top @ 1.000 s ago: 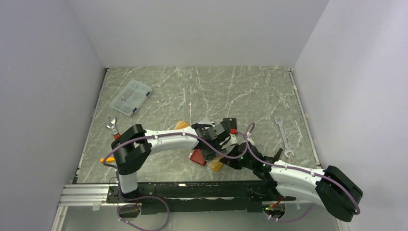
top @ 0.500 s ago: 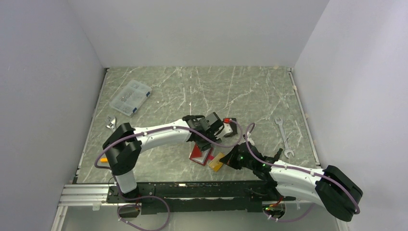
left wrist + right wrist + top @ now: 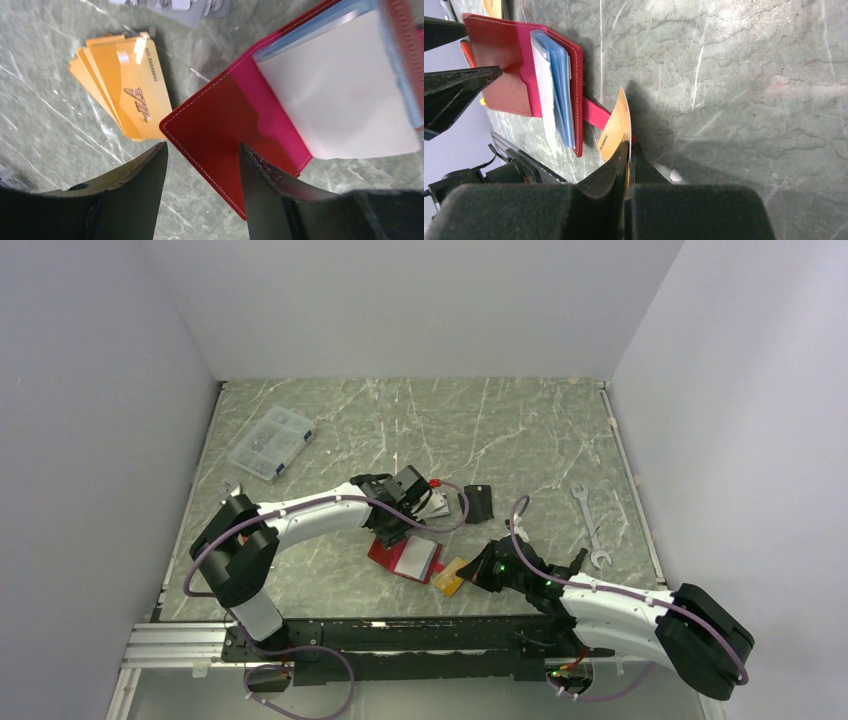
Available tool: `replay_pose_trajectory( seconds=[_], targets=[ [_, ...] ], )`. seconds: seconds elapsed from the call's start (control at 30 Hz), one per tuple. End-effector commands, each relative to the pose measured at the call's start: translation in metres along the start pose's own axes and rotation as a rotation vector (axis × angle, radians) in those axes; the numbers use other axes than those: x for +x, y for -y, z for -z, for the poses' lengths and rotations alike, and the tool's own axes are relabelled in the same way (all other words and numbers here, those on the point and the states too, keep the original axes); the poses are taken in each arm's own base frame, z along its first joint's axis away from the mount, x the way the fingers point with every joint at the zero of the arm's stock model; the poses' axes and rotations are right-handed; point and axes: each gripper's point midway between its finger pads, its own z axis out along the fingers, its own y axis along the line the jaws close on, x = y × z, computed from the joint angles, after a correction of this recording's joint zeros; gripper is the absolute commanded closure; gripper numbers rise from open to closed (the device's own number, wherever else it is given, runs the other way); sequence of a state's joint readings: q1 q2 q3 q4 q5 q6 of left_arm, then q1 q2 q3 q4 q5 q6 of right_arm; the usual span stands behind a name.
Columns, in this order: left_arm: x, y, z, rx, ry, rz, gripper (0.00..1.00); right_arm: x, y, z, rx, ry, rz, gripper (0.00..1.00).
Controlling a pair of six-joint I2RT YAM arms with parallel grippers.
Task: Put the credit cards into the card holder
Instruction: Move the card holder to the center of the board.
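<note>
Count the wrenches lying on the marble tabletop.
1 in plain sight: a silver open-ended steel wrench lies at the right side, beside the right arm. Another may be hidden beneath the left arm.

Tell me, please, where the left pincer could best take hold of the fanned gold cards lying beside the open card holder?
Probably the top card of the gold cards, by its long edges, from above. The fan lies flat on the table, so only staggered edges offer purchase. The open left pincer hovers nearer the card holder.

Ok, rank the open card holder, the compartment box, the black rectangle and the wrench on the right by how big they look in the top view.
1. Compartment box
2. Card holder, only slightly smaller
3. Wrench, long but thin, so its place is unsure
4. Black rectangle
</note>
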State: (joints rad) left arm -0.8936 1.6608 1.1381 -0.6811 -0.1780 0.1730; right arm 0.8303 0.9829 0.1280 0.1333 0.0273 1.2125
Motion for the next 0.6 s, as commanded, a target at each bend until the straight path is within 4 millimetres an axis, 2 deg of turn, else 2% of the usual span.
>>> replay_pose_trajectory(
  seconds=[0.0,0.1,0.23,0.37,0.57],
  targets=[
    [0.004,-0.014,-0.003,-0.024,0.020,0.018,0.40,0.007,0.075,0.005,0.265,0.006,0.057,1.00],
    [0.005,-0.012,-0.009,0.024,0.024,0.050,0.43,0.006,0.075,0.007,0.266,0.013,0.056,1.00],
    [0.000,0.001,-0.008,0.212,0.052,0.134,0.52,0.002,0.067,0.010,0.236,0.028,0.059,1.00],
    [-0.004,0.004,-0.001,0.350,0.079,0.226,0.50,-0.004,0.055,0.012,0.201,0.047,0.073,1.00],
    [0.004,0.007,0.001,0.470,0.065,0.333,0.44,-0.005,0.047,0.011,0.179,0.046,0.082,1.00]
  ],
)
